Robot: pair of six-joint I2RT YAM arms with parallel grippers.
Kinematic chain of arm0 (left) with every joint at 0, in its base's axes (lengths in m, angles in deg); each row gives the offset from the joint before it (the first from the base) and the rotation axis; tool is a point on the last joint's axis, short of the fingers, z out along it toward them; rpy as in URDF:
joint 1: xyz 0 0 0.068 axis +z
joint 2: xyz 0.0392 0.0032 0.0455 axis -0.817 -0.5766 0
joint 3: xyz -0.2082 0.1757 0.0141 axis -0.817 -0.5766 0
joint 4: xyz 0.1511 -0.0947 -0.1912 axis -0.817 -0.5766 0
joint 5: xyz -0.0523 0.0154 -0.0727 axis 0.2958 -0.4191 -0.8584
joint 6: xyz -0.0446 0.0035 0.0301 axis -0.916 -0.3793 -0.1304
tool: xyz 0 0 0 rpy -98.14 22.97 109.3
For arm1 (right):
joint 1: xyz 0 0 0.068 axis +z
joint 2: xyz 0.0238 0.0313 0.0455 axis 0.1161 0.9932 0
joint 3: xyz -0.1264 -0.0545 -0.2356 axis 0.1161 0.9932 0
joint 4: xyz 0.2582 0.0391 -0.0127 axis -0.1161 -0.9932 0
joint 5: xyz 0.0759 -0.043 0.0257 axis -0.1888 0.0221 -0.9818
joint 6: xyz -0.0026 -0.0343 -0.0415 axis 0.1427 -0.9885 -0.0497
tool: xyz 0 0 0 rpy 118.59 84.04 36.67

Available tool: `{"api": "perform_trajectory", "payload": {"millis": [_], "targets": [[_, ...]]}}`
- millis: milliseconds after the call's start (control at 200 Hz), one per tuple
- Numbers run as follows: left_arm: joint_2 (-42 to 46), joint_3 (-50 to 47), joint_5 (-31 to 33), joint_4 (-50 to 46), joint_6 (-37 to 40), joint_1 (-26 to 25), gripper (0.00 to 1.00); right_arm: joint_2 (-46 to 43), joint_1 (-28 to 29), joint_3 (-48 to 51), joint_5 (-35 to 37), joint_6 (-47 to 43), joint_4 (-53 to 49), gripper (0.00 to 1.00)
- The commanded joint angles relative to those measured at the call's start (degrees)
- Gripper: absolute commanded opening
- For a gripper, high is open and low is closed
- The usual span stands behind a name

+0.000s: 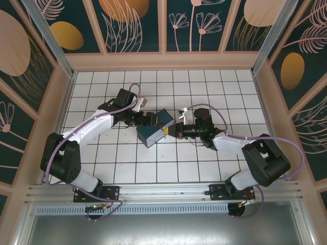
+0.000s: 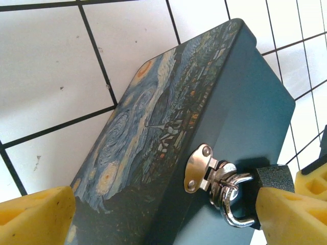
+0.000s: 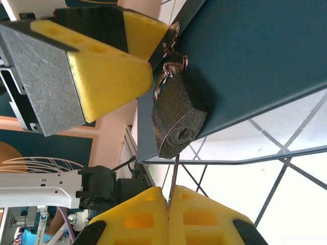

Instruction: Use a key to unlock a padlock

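The right gripper [image 3: 167, 203] has its yellow pads pressed flat together on the key [image 3: 174, 173], pinching the blade so that it stands out from the fingertips toward the padlock [image 3: 176, 118]. The key's tip is short of the keyhole in the padlock's end face. From the right wrist view I can tell it has not entered. The padlock hangs by its silvery shackle [image 2: 236, 206] from the hasp [image 2: 200, 167] on the blue box [image 2: 168, 117] with the swirly painted lid, against the box's plain teal side.

The left gripper [image 2: 163, 199] is spread wide with the box filling the gap between its pads, so it grips the box. One pad [image 3: 107, 76] sits just beside the shackle and hasp.

The box is near the middle of a white tiled floor [image 1: 204, 163] with dark grid lines, tipped so that one edge rides higher. Dark teal wall panels [image 1: 133, 20] with gold discs and pale plant outlines close in the far, left and right sides, and a metal rail [image 1: 163, 191] runs along the near edge.

The left arm [image 1: 87, 130] stretches from the near left, elbow out to the left, reaching rightward to the box. The right arm [image 1: 240, 145] folds from the near right and reaches leftward, its wrist level and low, facing the other gripper across the box.
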Motion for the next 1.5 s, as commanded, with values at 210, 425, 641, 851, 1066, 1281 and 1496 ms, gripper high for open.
{"api": "perform_trajectory", "payload": {"millis": [210,425,641,851,1066,1281,1496], "targets": [[-0.9,3.0,0.1,-1.4,1.8,0.3,0.92,-5.9,-1.4,5.7,2.6,0.9,1.6,0.0],[0.0,3.3,1.8,-2.8,3.8,-0.1,0.93,-3.9,-2.4,3.6,-0.8,0.8,5.8,0.0],[0.3,2.4,5.0,-3.4,3.9,-2.7,0.92,-0.7,-3.9,2.0,-1.8,3.8,12.3,0.0],[0.2,1.2,5.4,-3.3,4.0,-2.9,0.9,0.1,-3.4,2.5,-1.9,4.3,13.5,0.0],[0.1,-0.1,5.6,-3.1,4.3,-2.9,0.86,1.8,-3.1,2.3,-1.7,4.8,14.9,0.0],[-0.2,-1.2,6.2,-3.1,5.2,-2.9,0.83,2.7,-3.1,3.0,-1.5,5.5,17.0,0.0],[-0.4,-1.3,6.5,-3.5,5.5,-2.9,0.82,3.3,-1.8,2.9,-2.0,5.8,18.1,0.0]]}}
